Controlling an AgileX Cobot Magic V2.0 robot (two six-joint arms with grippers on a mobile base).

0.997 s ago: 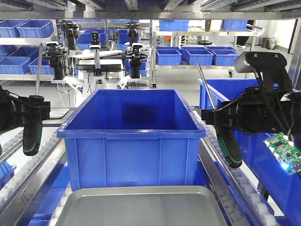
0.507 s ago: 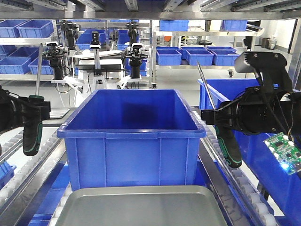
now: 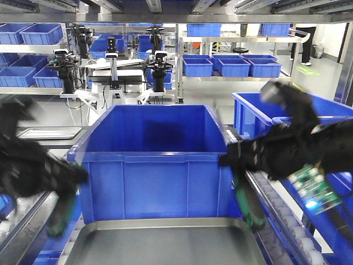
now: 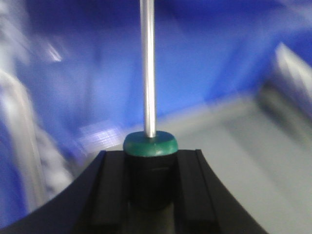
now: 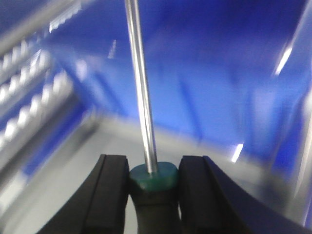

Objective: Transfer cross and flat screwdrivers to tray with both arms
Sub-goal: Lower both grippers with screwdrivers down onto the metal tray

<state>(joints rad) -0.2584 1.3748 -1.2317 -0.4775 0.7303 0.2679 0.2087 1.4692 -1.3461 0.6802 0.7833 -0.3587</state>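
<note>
Both arms are blurred by motion in the front view. My left gripper point(image 3: 70, 178) point(image 4: 150, 158) is shut on the black-and-green handle of one screwdriver point(image 3: 59, 216) point(image 4: 149, 145), which hangs at the left edge of the grey metal tray point(image 3: 165, 243). My right gripper point(image 3: 234, 158) point(image 5: 153, 166) is shut on the other screwdriver point(image 3: 249, 211) point(image 5: 152, 178), held over the tray's right edge. In each wrist view the silver shaft point(image 4: 147, 68) point(image 5: 139, 83) points away from the jaws, with the tray's grey floor point(image 4: 253, 151) point(image 5: 68, 180) below.
A deep blue plastic crate point(image 3: 154, 160) stands right behind the tray, between the two arms. Roller rails point(image 3: 287, 221) run along both sides. More blue crates point(image 3: 259, 113) sit to the right, and shelves with bins fill the back.
Both arms have swung down and inward from beside the blue crate to the tray's two sides, each carrying its screwdriver. The view of them has gone from sharp to blurred.
</note>
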